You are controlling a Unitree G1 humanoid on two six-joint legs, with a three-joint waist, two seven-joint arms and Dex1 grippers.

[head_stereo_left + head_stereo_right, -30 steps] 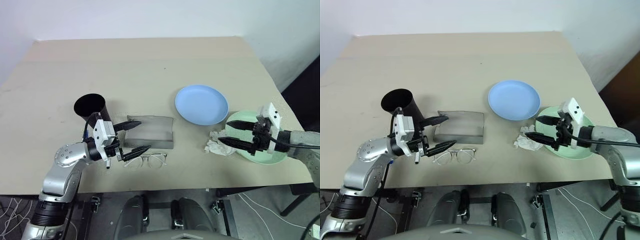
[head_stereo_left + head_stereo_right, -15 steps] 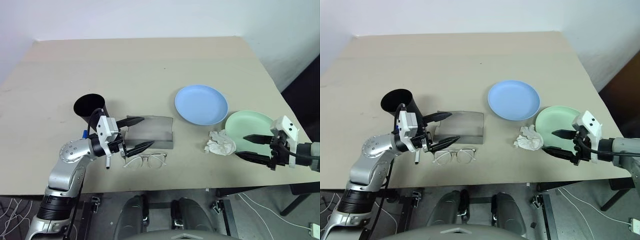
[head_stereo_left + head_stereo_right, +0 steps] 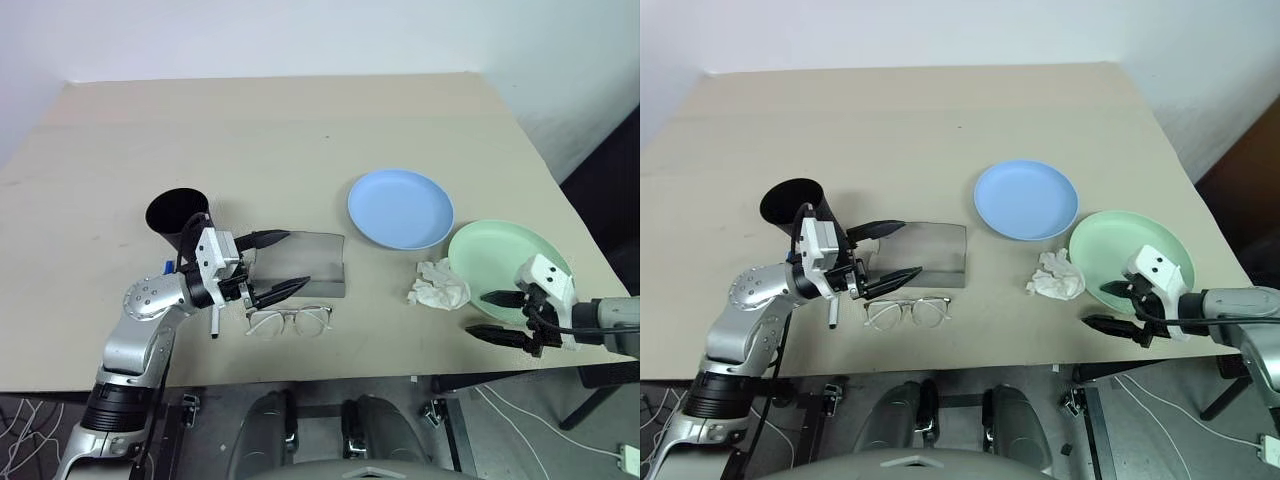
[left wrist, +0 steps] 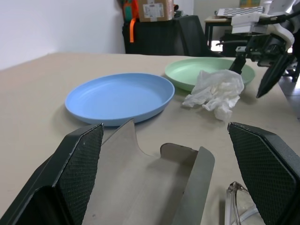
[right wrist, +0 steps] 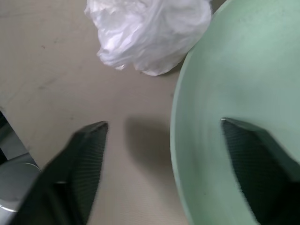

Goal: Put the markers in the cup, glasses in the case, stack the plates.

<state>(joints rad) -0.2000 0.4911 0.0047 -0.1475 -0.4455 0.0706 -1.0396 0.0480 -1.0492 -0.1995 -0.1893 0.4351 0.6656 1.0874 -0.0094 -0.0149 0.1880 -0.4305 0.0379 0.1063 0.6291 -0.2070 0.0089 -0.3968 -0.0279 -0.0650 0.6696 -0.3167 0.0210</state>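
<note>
Matte beige table [image 3: 300, 130]; round mint plate [image 3: 505, 255], crumpled tissue [image 3: 438, 285]; both jaws spread.

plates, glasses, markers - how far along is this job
Nothing looks finished. The blue plate and green plate lie side by side, unstacked; the right gripper, open, straddles the green plate's near rim. The glasses lie on the table in front of the grey case, with the open left gripper over the case. Whether markers are in the cup can't be told.

Blue-capped marker [image 3: 167, 267] mostly hidden behind left arm; cup [image 3: 180, 218] base too.
</note>
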